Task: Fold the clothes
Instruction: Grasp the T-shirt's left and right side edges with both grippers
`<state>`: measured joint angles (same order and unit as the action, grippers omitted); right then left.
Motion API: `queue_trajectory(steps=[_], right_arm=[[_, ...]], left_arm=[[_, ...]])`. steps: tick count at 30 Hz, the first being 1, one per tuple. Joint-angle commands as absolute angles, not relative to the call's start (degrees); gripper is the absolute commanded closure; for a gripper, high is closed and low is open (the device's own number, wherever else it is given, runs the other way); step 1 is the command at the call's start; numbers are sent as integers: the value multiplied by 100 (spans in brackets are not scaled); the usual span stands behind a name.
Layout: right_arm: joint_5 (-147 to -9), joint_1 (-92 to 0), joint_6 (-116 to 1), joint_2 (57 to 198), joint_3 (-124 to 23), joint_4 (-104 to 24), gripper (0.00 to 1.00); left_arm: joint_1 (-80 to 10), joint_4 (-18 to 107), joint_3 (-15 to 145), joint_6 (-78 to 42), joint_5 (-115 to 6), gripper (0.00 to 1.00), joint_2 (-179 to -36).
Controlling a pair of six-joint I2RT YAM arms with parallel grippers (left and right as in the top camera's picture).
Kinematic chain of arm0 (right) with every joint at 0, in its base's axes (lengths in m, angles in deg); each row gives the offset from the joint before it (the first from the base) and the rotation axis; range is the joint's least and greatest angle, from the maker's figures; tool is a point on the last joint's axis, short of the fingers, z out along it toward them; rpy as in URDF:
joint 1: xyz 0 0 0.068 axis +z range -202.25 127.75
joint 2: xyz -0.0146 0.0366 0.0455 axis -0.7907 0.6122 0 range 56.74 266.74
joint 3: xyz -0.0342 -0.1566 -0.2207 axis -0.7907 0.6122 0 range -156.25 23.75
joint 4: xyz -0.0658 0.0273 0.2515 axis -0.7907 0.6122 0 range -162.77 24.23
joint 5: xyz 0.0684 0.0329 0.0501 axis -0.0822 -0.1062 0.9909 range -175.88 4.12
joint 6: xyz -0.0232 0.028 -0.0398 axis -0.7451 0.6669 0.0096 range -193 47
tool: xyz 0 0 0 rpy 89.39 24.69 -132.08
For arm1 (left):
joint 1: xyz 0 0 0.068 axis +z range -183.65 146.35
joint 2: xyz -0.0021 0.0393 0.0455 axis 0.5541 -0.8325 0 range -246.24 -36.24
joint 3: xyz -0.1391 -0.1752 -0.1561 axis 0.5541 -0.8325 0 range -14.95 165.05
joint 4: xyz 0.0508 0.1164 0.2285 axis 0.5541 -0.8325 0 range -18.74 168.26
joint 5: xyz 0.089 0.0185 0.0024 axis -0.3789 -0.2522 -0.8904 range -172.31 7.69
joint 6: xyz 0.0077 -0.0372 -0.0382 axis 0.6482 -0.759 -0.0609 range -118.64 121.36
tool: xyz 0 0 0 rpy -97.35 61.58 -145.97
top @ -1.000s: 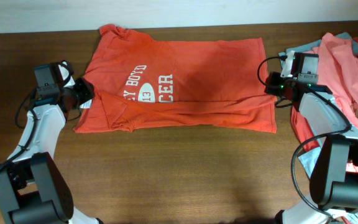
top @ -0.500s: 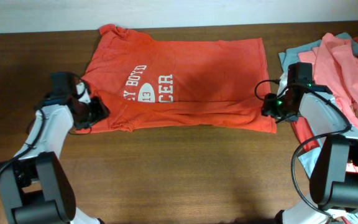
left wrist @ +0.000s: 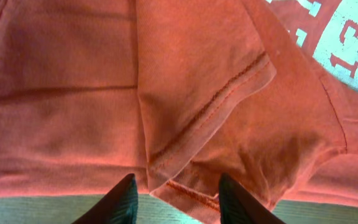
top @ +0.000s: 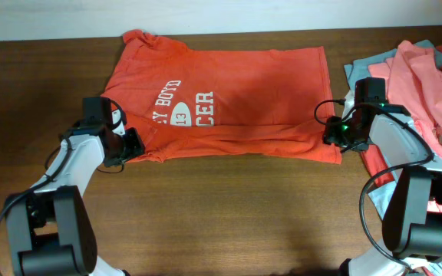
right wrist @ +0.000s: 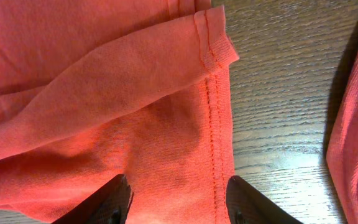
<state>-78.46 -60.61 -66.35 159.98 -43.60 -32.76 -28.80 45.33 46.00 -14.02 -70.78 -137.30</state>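
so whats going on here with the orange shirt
Two robot arms are working on the orange-red T-shirt, partly folded over on itself on the table. The left gripper is at its near left corner and the right gripper at its near right corner, both open with the fabric edge between their fingers. A pile of pink and teal shirts lies on the right.

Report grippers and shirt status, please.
Left gripper open over orange-red T-shirt, near edge. Right gripper open at its hem corner. Aside lies pink-and-teal clothes pile.
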Motion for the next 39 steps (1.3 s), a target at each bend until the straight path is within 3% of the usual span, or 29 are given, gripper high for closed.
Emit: queue_trajectory(steps=[1,6,9,17,25,30,31,32,33,39], right_arm=[[-7903,-6042,-6678,16009,-4353,-3263,44],[-7903,-6042,-6678,16009,-4353,-3263,45],[-7903,-6042,-6676,16009,-4353,-3266,45],[-7903,-6046,-6678,16009,-4353,-3266,45],[-7903,-6046,-6678,16009,-4353,-3266,45],[-7903,-6046,-6678,16009,-4353,-3261,45],[-7903,-6046,-6678,16009,-4353,-3261,45],[-7903,-6046,-6678,16009,-4353,-3261,45],[-7903,-6046,-6678,16009,-4353,-3261,45],[-7903,-6046,-6678,16009,-4353,-3252,45]], left_arm=[[-2874,4612,4556,-1317,-7159,60,-14088],[-2874,4850,4556,-1317,-7052,74,-14342],[-2872,5021,4563,-1319,-6801,99,-14348],[-2872,5027,4902,-1319,-6141,100,-14165],[-2856,4947,5153,-1345,-6256,99,-13402],[-2861,6166,5153,-1723,-6836,99,-13373],[-2863,6597,5153,-1959,-7126,95,-13380],[-2863,7165,5153,-2049,-7220,67,-13417],[-2863,7375,5153,-2049,-7201,49,-13445],[-2867,6649,5153,-2045,-7100,46,-13480]])
